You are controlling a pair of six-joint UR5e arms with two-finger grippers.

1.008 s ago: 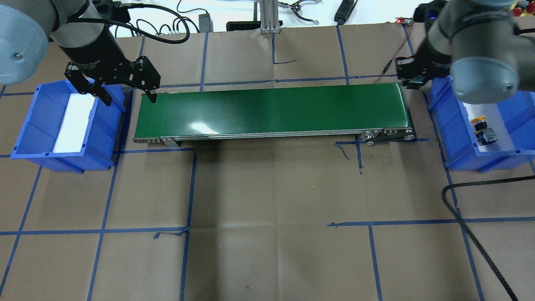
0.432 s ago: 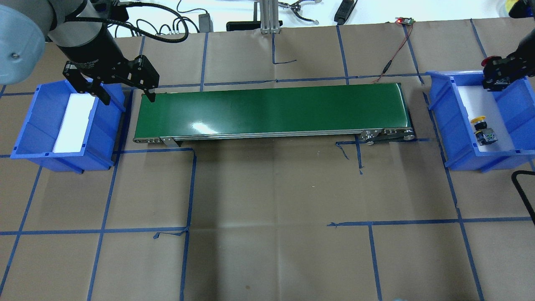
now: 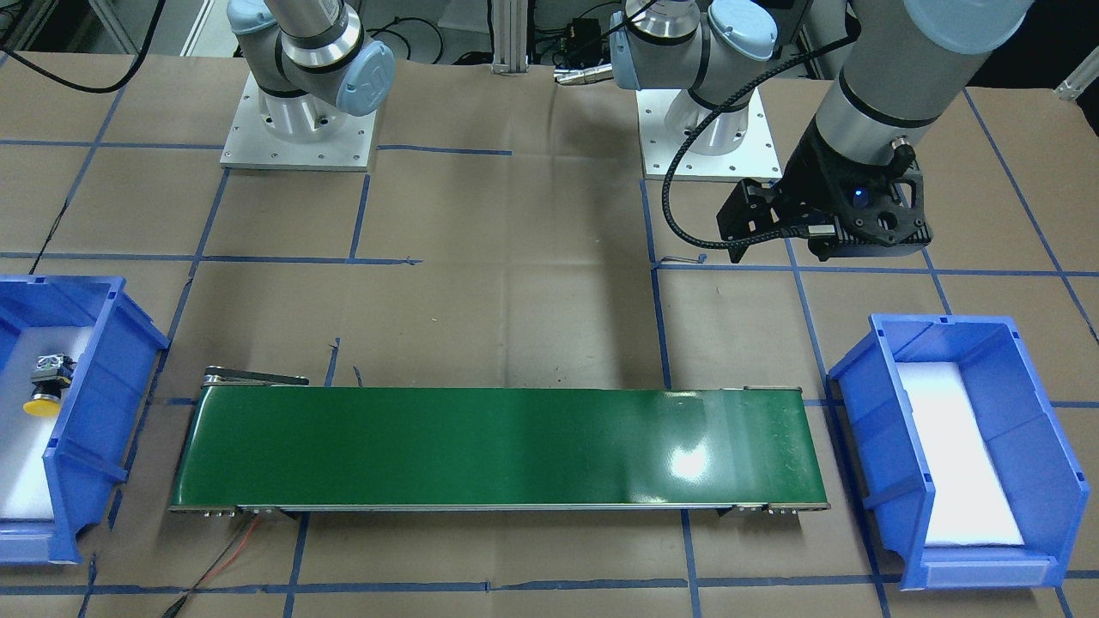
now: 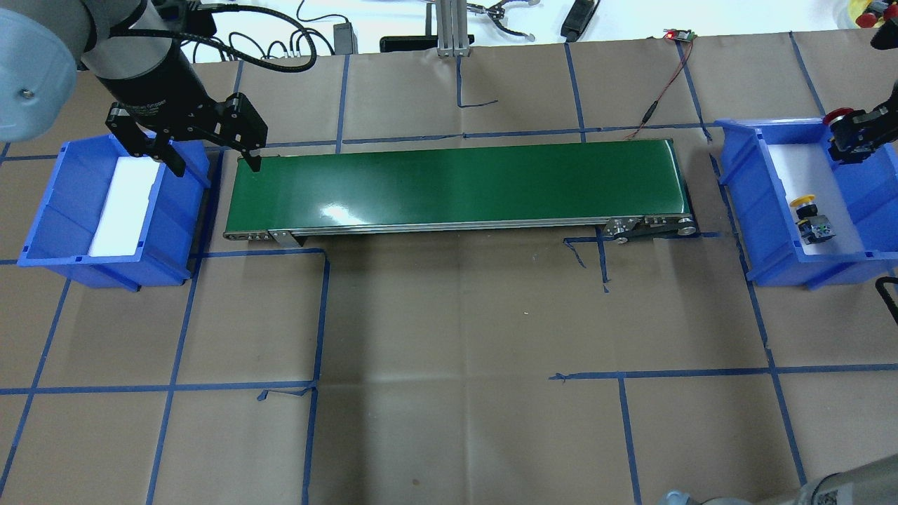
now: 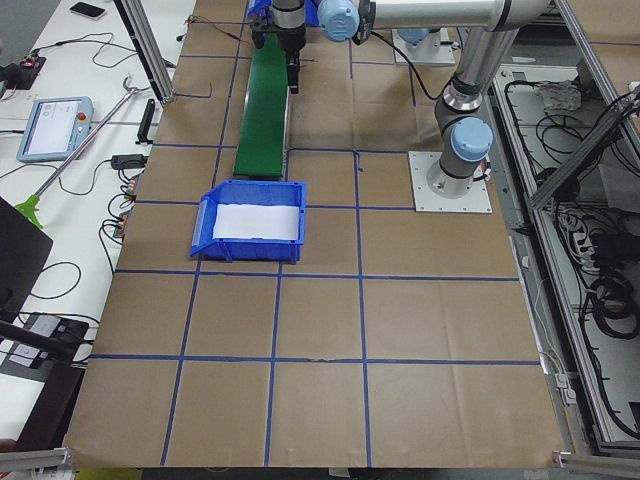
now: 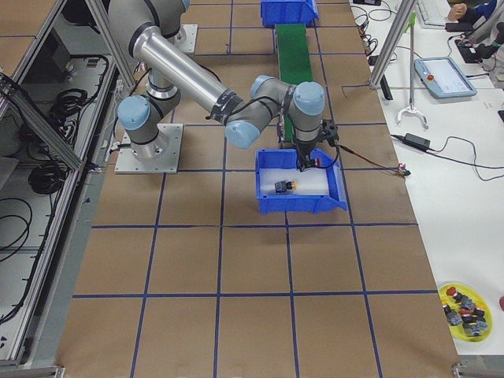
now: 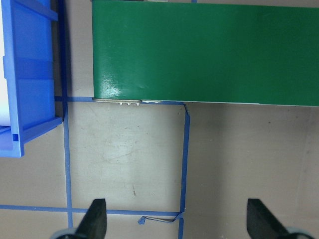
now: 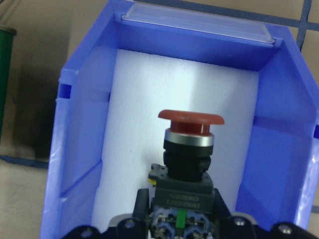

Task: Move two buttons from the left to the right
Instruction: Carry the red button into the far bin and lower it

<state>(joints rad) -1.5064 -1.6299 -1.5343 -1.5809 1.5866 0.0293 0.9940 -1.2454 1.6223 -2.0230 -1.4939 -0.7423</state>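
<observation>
Fingers (image 7: 95, 220) of left gripper (image 4: 216, 166) wide, empty; right gripper (image 4: 854, 137) clamps red button (image 8: 191, 135) by rear block over right blue bin (image 4: 745, 189), fingertips cropped; yellow button (image 4: 804, 203) lies inside.

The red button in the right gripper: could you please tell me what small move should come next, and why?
Probably lower the right gripper slightly and open it: it holds the red button above the white pad of the right bin, apart from the yellow button already lying there.

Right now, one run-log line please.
right gripper: shut on red button over right bin | yellow button: in right bin | left gripper: open
</observation>
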